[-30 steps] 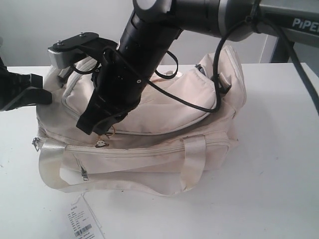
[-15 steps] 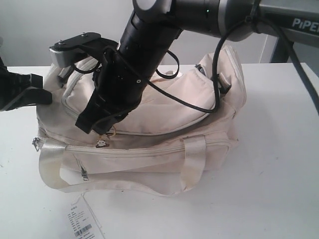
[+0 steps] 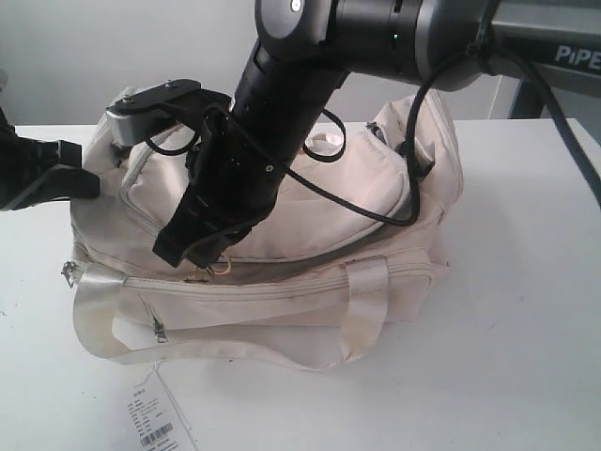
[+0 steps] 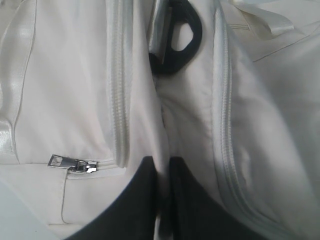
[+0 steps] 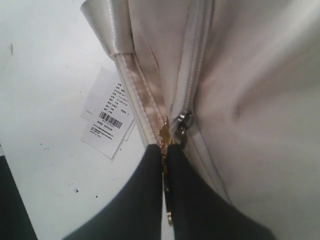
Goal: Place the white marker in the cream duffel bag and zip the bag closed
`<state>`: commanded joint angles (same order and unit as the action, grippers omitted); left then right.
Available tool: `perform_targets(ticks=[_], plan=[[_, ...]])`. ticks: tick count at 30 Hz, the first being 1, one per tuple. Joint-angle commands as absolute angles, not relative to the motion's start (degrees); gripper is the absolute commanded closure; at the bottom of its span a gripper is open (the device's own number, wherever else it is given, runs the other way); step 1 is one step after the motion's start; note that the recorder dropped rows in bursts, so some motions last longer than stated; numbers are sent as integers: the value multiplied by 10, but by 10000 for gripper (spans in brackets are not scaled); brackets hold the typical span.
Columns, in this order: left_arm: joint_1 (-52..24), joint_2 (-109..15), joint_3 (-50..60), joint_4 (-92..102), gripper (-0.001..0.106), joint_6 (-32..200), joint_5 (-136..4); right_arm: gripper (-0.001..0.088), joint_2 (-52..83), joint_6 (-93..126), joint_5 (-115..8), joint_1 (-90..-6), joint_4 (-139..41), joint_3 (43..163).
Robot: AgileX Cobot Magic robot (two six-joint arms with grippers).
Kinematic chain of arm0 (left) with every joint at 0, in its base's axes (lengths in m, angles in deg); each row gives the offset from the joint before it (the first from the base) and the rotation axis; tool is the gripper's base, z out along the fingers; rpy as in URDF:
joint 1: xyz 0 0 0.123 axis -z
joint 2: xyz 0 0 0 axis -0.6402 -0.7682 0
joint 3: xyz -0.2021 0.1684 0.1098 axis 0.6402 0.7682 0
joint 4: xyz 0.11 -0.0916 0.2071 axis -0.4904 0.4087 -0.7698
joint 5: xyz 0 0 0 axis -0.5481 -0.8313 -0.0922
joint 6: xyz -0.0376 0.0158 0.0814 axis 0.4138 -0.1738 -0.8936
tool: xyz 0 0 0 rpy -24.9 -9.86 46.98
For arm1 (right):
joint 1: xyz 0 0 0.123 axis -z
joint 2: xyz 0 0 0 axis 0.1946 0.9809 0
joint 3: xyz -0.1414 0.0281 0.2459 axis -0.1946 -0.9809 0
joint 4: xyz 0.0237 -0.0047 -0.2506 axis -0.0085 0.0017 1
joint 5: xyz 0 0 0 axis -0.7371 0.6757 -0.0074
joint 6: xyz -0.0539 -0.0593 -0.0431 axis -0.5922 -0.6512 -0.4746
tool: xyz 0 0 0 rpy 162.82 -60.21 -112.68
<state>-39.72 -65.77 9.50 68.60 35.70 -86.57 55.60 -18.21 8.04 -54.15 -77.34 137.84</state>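
Note:
The cream duffel bag (image 3: 376,188) lies on the white table (image 3: 526,329). My right gripper (image 3: 192,256) reaches across to the bag's front left and is shut on the gold zipper pull (image 5: 164,135) of the curved top zipper, with the silver slider (image 5: 182,120) just beyond its tips (image 5: 164,150). A dark gap runs along the zipper line to the right of this gripper. At the bag's left end, my left gripper (image 3: 89,183) is shut on a fold of cream fabric (image 4: 162,150). The white marker is hidden.
A paper tag (image 3: 155,418) with a barcode lies on the table in front of the bag. The front strap handle (image 3: 366,301) hangs over the bag's side. A black buckle (image 4: 177,45) and a small metal zip pull (image 4: 72,163) sit near the left gripper.
My right gripper has shifted a little to the right and down along the top zipper, still holding the pull. The left gripper has held still.

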Motion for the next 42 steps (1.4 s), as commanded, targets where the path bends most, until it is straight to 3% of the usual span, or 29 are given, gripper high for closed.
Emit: perform_targets(ticks=[42], plan=[[-397, -658, 95, 680, 1053, 357, -857, 868, 470, -182, 80, -540, -666, 1323]])
